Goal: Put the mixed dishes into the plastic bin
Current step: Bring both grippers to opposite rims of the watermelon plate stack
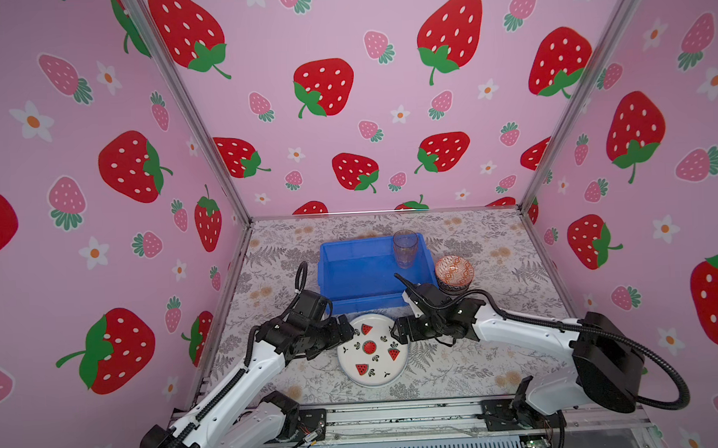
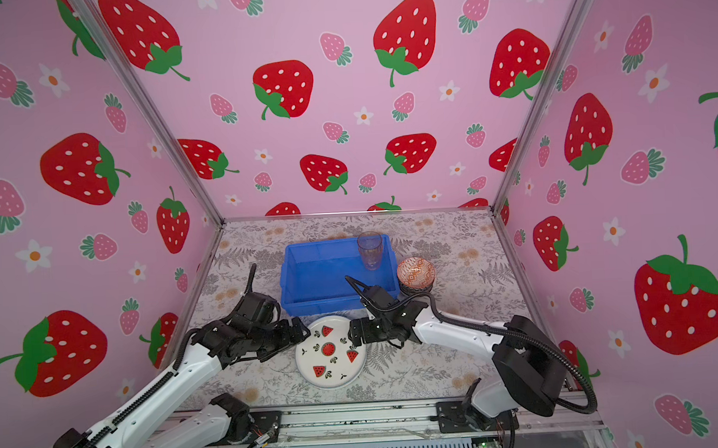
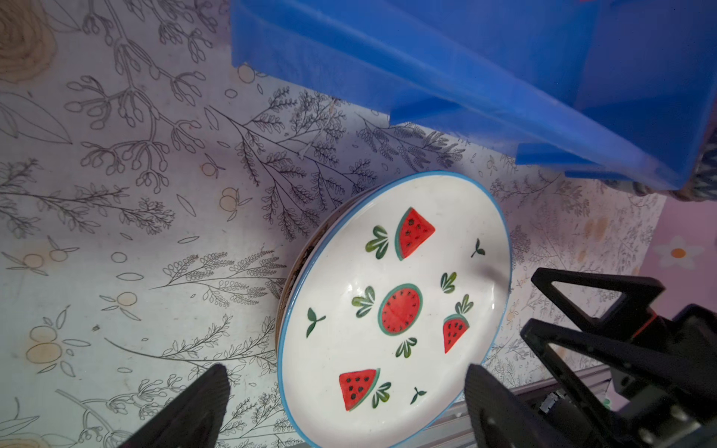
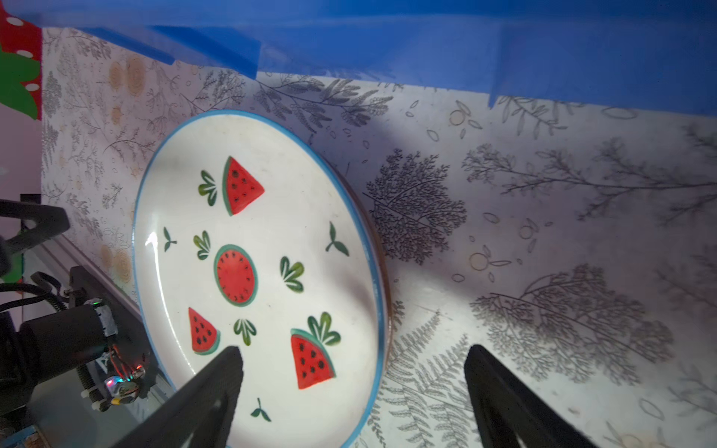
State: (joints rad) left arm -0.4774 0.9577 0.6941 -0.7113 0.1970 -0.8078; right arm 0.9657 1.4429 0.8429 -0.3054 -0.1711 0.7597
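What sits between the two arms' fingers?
The watermelon plate lies between the left fingers and the right fingers; both top views show it.

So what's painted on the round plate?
Round white plate: red watermelons, green leaves; clearest in right wrist view.

Surfaces: glaze, plastic, print, metal.
Watermelon plate (image 1: 373,351): glossy white glaze, bright highlights on the well in both wrist views. Blue bin (image 1: 365,304): smooth moulded plastic, dull sheen. Tumbler (image 1: 406,248) in the bin's 1 o'clock corner: clear tinted, see-through; glass or plastic, cannot tell. Orange-red bowl (image 1: 454,270) at the bin's 3 o'clock: glazed look. Table cover (image 1: 459,366): smooth printed sheet, soft sheen. Fingers (image 3: 201,403) of the left gripper (image 3: 345,370): matt black plastic. Front rail (image 1: 399,414) at 6 o'clock: bare brushed metal.
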